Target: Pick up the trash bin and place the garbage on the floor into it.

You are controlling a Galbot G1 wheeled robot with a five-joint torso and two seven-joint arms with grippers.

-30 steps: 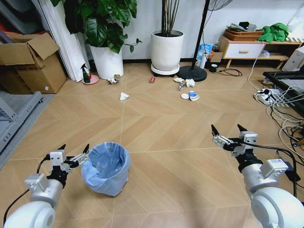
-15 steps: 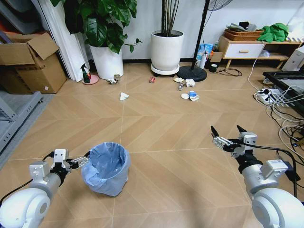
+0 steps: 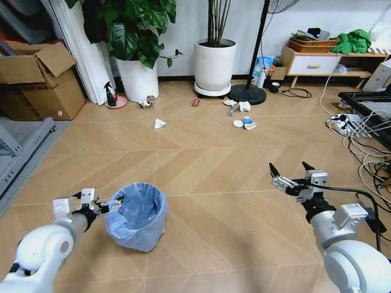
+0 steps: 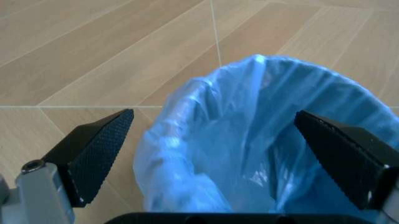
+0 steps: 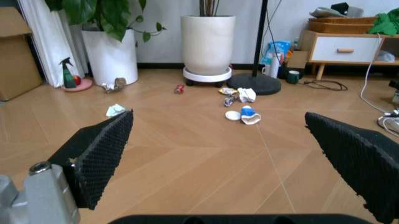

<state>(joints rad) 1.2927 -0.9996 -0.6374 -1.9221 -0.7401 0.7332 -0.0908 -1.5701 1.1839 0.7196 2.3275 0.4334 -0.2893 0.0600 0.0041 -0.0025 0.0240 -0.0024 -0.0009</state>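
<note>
**Left gripper at bin rim, grasp not yet made**

Step in hand: reaching for the bin. Judged early in the task — no litter collected, bin standing on the floor.

Left gripper (image 3: 109,204), lower left of the head view, sits at the near-left edge of the bin (image 3: 137,217). In the left wrist view the gripper (image 4: 218,140) is spread wide, one finger outside the rim over bare floor, the other over the bag's inside. Nothing held. Contact with the bag: cannot tell.

Right gripper (image 3: 292,177), lower right of the head view, hangs wide open and empty above the floor (image 3: 201,159), well apart from the bin. Seen in its own wrist view (image 5: 218,135) pointing toward the litter.

Litter (image 3: 244,122) lies scattered in the upper middle of the head view, near the white pots (image 3: 215,64); a white crumpled scrap (image 3: 159,124) lies apart, left of most of the rest.

Next move, as a judgement: the fingers need to close across the rim wall, pinching bag and bin together.

Materials: bin is small, round, slightly tapered, lined with thin, crinkly pale blue plastic folded over the rim; likely slippery and slack, so a pinch on film alone could slide. Finger pads are black, knurled, wedge-shaped. Floor is smooth tan herringbone plank.
</note>
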